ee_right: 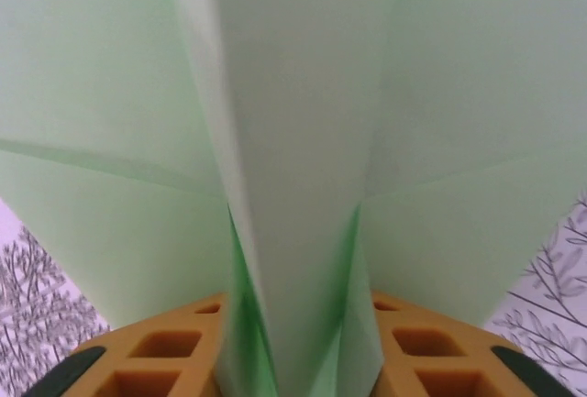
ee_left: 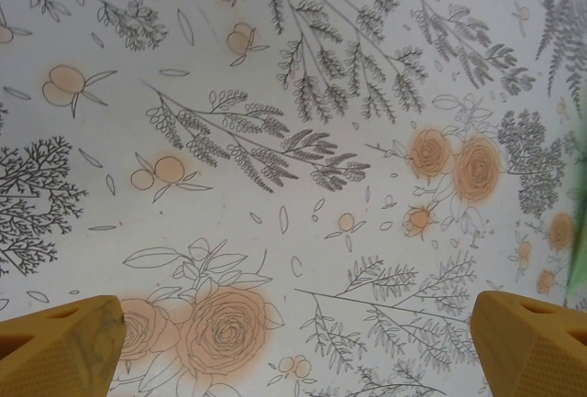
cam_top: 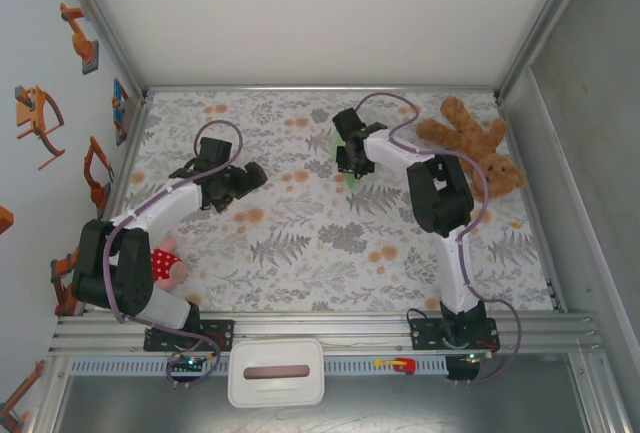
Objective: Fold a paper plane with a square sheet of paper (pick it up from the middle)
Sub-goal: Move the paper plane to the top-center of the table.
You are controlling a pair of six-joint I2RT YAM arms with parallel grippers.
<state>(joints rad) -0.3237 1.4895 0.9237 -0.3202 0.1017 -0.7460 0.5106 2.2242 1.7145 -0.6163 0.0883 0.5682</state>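
The pale mint-green paper plane (ee_right: 293, 140) is in the right wrist view, with its central keel standing up between my right gripper's (ee_right: 298, 347) orange fingers (ee_right: 165, 351). The jaws stand partly apart, and the keel's layers flare loosely between them instead of being squeezed flat. From the top, the right gripper (cam_top: 350, 158) sits over the plane (cam_top: 356, 179) at the back middle of the floral table, hiding most of it. My left gripper (cam_top: 255, 178) hovers wide open over bare tablecloth at the left, its fingertips (ee_left: 60, 347) far apart with nothing between them. A green sliver of the plane (ee_left: 578, 269) shows at the right edge.
A brown teddy bear (cam_top: 470, 143) lies at the back right, close to the right arm. A small red and pink soft toy (cam_top: 165, 265) lies by the left arm's base. A white container (cam_top: 276, 373) sits on the front rail. Enclosure walls ring the table (cam_top: 330, 273).
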